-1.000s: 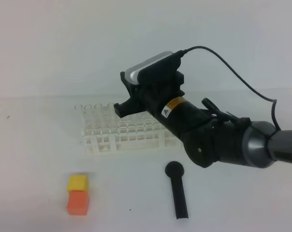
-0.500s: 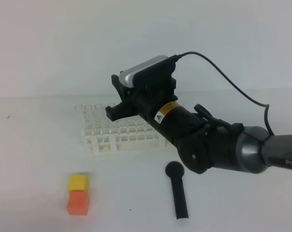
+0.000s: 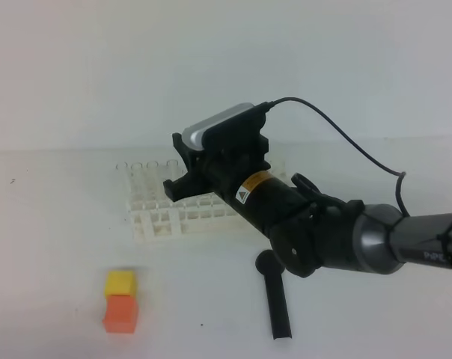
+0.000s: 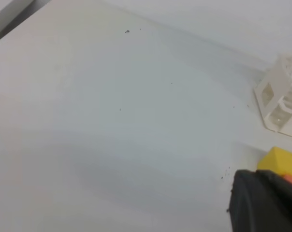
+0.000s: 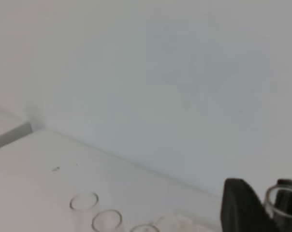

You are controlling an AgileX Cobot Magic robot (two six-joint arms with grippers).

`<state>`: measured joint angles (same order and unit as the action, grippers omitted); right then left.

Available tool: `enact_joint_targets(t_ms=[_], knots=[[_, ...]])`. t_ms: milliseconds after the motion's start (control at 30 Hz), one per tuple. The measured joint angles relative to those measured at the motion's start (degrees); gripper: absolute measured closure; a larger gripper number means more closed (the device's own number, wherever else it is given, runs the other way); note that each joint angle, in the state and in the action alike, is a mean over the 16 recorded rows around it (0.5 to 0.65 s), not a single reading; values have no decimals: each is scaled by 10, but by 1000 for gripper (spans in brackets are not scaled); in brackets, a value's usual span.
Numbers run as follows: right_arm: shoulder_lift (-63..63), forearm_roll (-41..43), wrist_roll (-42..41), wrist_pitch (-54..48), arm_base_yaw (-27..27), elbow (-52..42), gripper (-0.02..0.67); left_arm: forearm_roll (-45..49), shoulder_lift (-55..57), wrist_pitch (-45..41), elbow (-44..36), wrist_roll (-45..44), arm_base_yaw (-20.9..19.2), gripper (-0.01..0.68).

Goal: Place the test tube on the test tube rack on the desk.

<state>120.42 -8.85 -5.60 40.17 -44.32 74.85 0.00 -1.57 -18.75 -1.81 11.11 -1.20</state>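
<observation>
The right gripper is clamped on the test tube, directly above the test tube rack; a slight misalignment could catch a grid wall and snap the glass

Matt white plastic rack; clear glossy glass tube; smooth matt white desk; matt black stick.
</observation>
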Motion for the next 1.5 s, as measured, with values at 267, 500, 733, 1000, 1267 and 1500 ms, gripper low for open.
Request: enact_joint_targets(t_ms=[267,500,733,1000,1267,1500], knots=[[5,2,-26,-20,0,0,528,0,1,0,0,0,0,674],[5,4,-45,-29,0,1,518,0,1,0,0,0,0,674],[5,5,-50,-29,0,1,489,0,1,-1,0,0,0,674],[5,7,-51,-25,0,1,429,0,0,-1,-1,0,0,674],[1,7,-70,-24,0,1,390,0,0,0,-1,0,0,674],[-34,0,-128,-56,0,1,447,0,0,1,-1,0,0,674]])
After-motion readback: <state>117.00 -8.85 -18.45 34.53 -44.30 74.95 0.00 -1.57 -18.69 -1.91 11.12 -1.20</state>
